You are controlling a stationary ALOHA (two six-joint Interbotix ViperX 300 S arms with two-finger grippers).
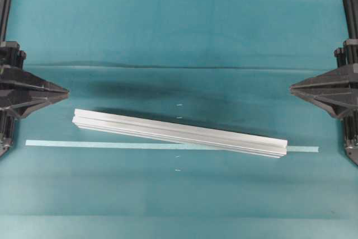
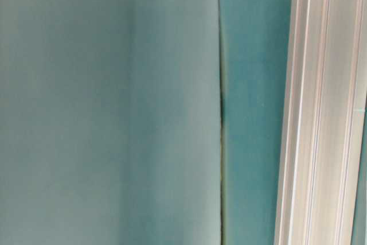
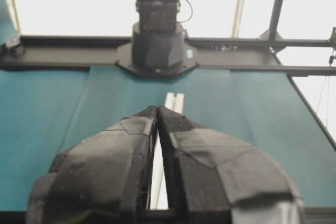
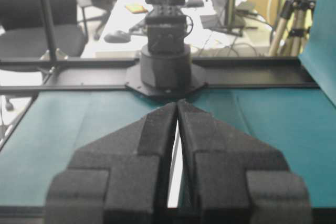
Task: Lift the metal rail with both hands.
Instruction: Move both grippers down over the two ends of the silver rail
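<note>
The metal rail point(image 1: 179, 132) lies flat on the teal table cover point(image 1: 168, 32), mid-table, slanted: its left end sits farther up the overhead view, its right end lower and crossing the thin pale tape strip point(image 1: 67, 143). It rests untouched, well apart from both grippers.

The left gripper point(image 1: 66, 90) is parked at the left edge, the right gripper point(image 1: 292, 88) at the right edge, tips pointing inward at each other. In both wrist views the fingers are pressed nearly together with only a thin slit between them, and nothing is pinched.

The step in hand is judged to be the approach; nothing has been lifted yet. To do it well, both grippers would need to spread their fingers wide first, then come down over the rail near its two ends, each turned to match the slant so the pads close squarely across the bar's width. Both should close and rise together, or the bar will tilt and slide.

The rail is a silver-grey aluminium extrusion, long and straight with square-cut ends and lengthwise grooves, plainly seen in the table-level view. It looks rigid, smooth and likely slippery. The fingers are black, triangular and rough-textured. The cover is matte cloth with faint creases, and tiny white marks point(image 1: 179, 106) sit near the rail's middle.
</note>
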